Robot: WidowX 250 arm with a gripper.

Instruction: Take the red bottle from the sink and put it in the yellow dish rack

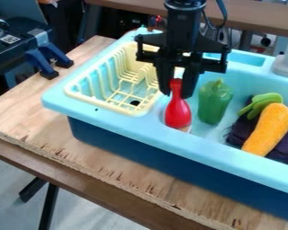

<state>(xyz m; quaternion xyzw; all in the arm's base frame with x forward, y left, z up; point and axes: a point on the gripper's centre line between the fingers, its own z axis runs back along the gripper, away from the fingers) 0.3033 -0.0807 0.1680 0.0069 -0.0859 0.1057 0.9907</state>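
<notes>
Splintered plywood worktop (44, 128), smooth plastic sink (146, 150) on it, claw (176, 93) closed on the slim neck of a bulbous red bottle (177, 113), ribbed yellow rack (80, 95) at the bottle's 10 o'clock, lobed green pepper (215, 103) at 3, rough, tapered carrot (270, 128) on dark cloth (285, 152) at 4.

The right edge crops sink (231, 162) and cloth (285, 147).
</notes>
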